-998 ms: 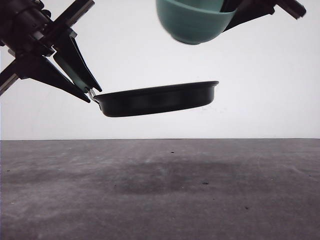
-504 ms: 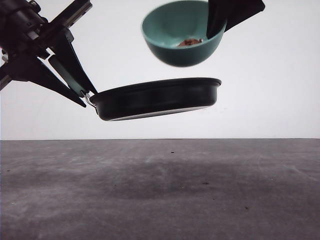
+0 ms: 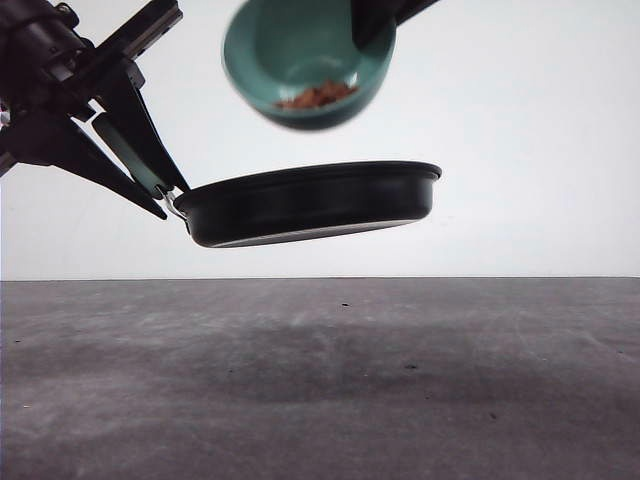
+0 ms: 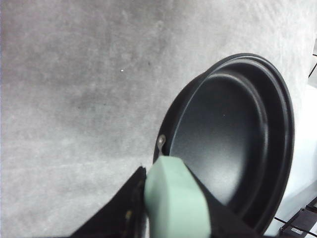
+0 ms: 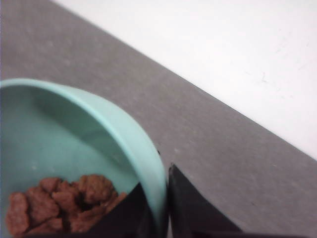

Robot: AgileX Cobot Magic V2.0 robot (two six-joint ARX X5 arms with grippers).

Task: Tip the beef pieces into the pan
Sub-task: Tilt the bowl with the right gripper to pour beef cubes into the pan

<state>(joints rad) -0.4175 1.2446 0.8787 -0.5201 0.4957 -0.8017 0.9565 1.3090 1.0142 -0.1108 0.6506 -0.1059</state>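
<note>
Tipping bowl [image 3: 300, 62], rim clamped in right gripper [image 3: 372, 28]; loose, light beef pieces [image 3: 318, 96] sliding readily. Rigid pan [image 3: 310, 202], handle [image 4: 173, 201] clamped between left gripper [image 3: 150, 168] jaws.

The bench [image 3: 320, 380] lies bare from edge to edge under the lifted pan [image 3: 310, 203], leaving wide room beneath. Above the pan hangs the tilted teal bowl [image 3: 300, 60]; the gap between its lower lip and the pan's rim seems narrow, though blur hides how narrow. The left gripper [image 3: 150, 170] blocks the pan's handle side; the opposite side is open air.
</note>
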